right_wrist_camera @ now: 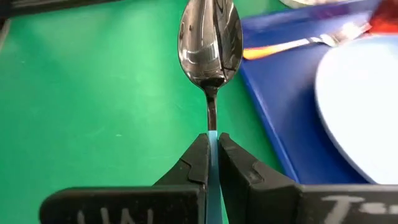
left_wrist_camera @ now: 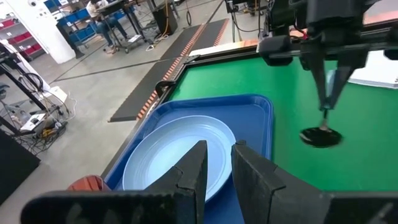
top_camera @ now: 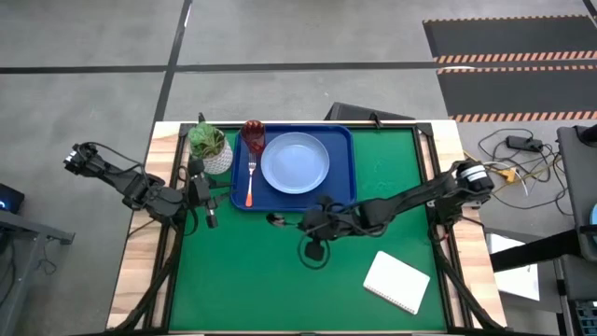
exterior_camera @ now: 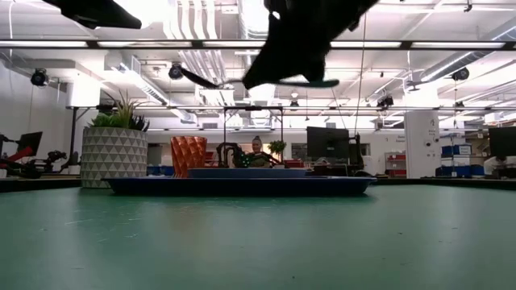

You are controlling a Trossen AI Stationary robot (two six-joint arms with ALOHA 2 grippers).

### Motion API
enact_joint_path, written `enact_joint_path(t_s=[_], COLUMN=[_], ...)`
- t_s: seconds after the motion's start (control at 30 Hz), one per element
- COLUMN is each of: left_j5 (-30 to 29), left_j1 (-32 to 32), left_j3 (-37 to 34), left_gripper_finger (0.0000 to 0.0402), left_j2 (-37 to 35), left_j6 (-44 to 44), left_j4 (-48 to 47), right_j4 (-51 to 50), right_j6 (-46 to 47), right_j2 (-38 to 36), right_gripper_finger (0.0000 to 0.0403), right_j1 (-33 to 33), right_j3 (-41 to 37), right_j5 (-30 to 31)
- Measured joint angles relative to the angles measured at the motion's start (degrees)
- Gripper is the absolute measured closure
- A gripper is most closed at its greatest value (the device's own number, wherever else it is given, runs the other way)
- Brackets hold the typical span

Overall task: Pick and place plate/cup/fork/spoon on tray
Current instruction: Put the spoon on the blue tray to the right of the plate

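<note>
Spoon (right_wrist_camera: 210,46), shiny silver bowl, light blue handle pinched in right pincer (right_wrist_camera: 213,155), left pincer (left_wrist_camera: 219,163) slightly spread.

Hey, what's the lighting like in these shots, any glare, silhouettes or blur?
Low view: bright ceiling lights leave the right gripper a black silhouette above the tray. Right wrist view: the spoon bowl mirrors its surroundings, the fork looks soft. High view: even light on the green mat. Left wrist view: even light on the plate.

Overhead, table-level, two wrist views; tray (top_camera: 347,191) shared.
</note>
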Motion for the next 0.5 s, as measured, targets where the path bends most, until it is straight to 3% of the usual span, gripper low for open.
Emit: enact_joint_path(t_s=[0.5], left_j5=[0.0], left_j1=[0.0], left_j3=[0.0], left_gripper_finger=[0.0347], left_j2=[0.0], left_j6=[0.0], left_j4=[-0.1], right_j4=[0.7], right_j6=[6.3], right_j2=[-3.3], right_gripper_finger=[0.039], right_j1=[-0.3], right_j3=[-5.3], right_j5=[14.8])
